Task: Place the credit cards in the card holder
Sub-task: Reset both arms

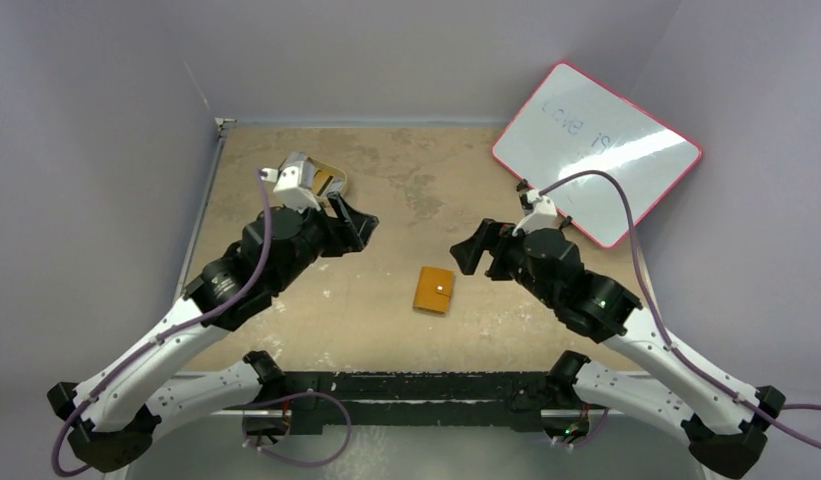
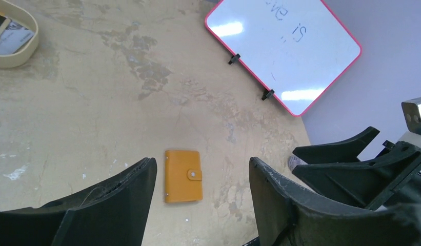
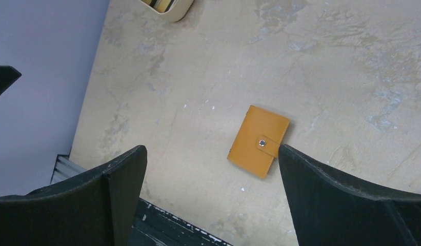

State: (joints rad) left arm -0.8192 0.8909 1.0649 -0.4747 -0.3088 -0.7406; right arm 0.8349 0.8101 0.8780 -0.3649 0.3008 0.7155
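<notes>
The flat orange folded card holder (image 1: 434, 290) lies shut on the tan table (image 1: 406, 180), a little to the near side of its centre. The left gripper (image 1: 354, 228) and right gripper (image 1: 473, 252) hang above, both wide open, holding nothing.

Cream tray (image 2: 24, 51): cut by the frame edge in both my wrist views, and half hidden behind my left arm (image 1: 286, 240) from above. Cards (image 2: 11, 35) inside it: partly seen, number not countable. Card holder (image 1: 434, 290): folded shut, pockets concealed. Whiteboard (image 2: 285, 51): writing faint, top cropped in my left wrist view. My left fingers (image 2: 121, 205): bases run off the bottom edge.
</notes>
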